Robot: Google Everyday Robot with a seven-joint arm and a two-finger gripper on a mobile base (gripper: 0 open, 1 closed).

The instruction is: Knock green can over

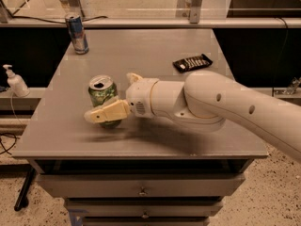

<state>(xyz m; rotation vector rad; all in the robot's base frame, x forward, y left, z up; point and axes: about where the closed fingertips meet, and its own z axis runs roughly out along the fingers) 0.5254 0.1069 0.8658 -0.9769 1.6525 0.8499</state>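
The green can [100, 91] stands upright on the grey table [155, 41], front left. It is light green with a silver top and an open pull-tab hole. My gripper [110, 97] is open and reaches in from the right. Its near cream finger [107, 112] crosses in front of the can's lower part, touching or nearly touching it. The far finger [133, 78] is behind and to the right of the can. The white arm [221, 107] stretches off to the right.
A slim blue-and-silver can [76, 33] stands at the table's far left corner. A black snack packet [192, 62] lies at the far right. A white pump bottle [15, 81] stands on a ledge left of the table. Drawers [141, 190] sit below the table's front edge.
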